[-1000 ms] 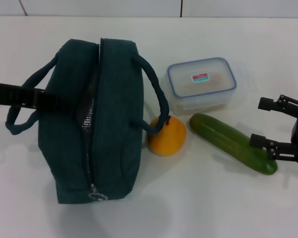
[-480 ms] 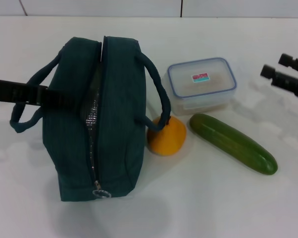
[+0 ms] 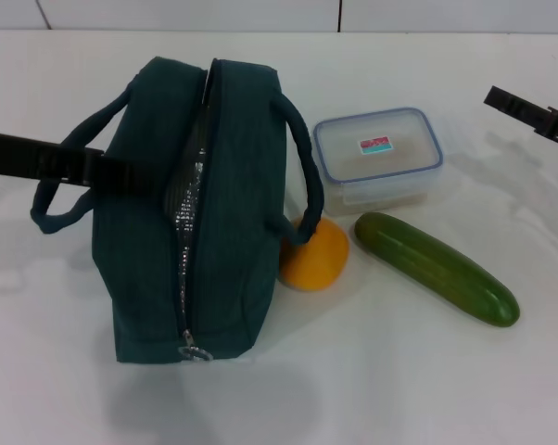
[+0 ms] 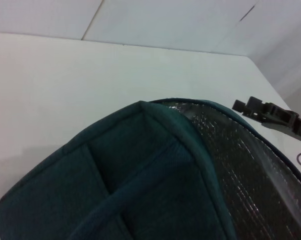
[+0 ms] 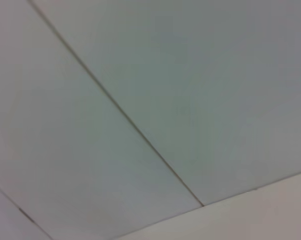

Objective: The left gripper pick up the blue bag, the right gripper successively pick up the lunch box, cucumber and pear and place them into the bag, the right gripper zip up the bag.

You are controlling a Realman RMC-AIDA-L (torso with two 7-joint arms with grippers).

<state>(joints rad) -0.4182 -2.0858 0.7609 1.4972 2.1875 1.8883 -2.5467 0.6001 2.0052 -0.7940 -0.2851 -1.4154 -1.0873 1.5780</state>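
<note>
left gripper (image 3: pixel 121 176): grasping blue bag (image 3: pixel 233 232), keep mouth wide | right gripper (image 3: pixel 538 116): grip state unreadable, beyond lunch box (image 3: pixel 379 158) | approach it level, from above

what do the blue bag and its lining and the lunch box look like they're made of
The blue bag looks like matte woven fabric: soft sagging sides and padded loop handles. Its lining seems to be silver foil, with a glinting embossed grid. The lunch box appears to be clear, glossy hard plastic with a blue-rimmed lid; its contents show through faintly.
</note>
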